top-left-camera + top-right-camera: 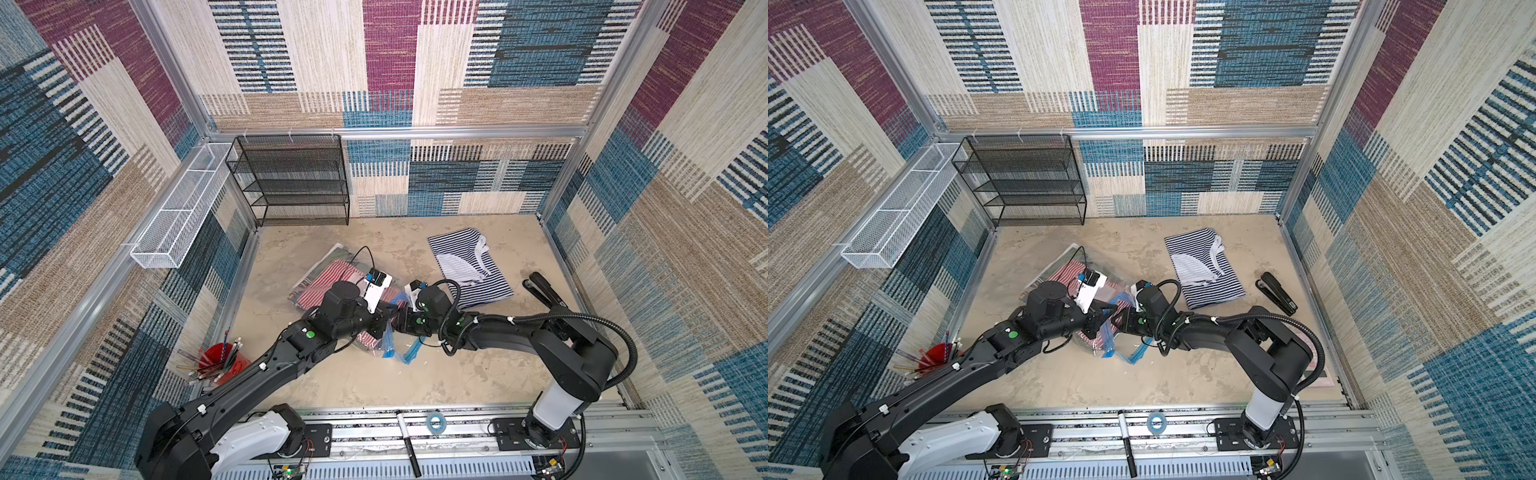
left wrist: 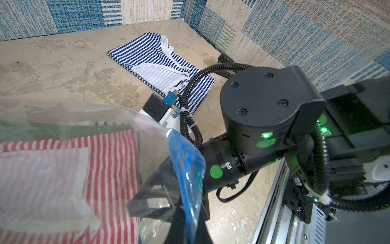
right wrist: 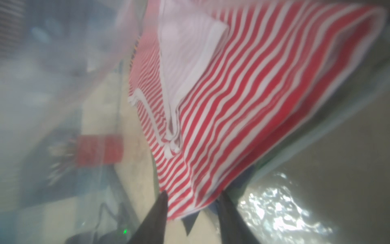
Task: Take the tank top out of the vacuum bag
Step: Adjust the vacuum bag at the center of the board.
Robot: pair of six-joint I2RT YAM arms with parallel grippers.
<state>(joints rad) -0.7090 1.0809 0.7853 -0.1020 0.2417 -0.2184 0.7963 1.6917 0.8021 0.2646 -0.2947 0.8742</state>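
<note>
The vacuum bag lies crumpled mid-table, clear plastic with a blue zip strip. Inside it is the tank top, folded, red and white striped. My left gripper is shut on the blue zip edge and holds the mouth of the bag up. My right gripper reaches into the mouth. Its jaws stand partly open, one on each side of the tank top's near corner, and the fabric there is pinched.
A navy and white striped garment lies flat at the back right, with a black stapler beside it. A red cup of pencils stands front left. A black mesh shelf and white wire basket line the back left.
</note>
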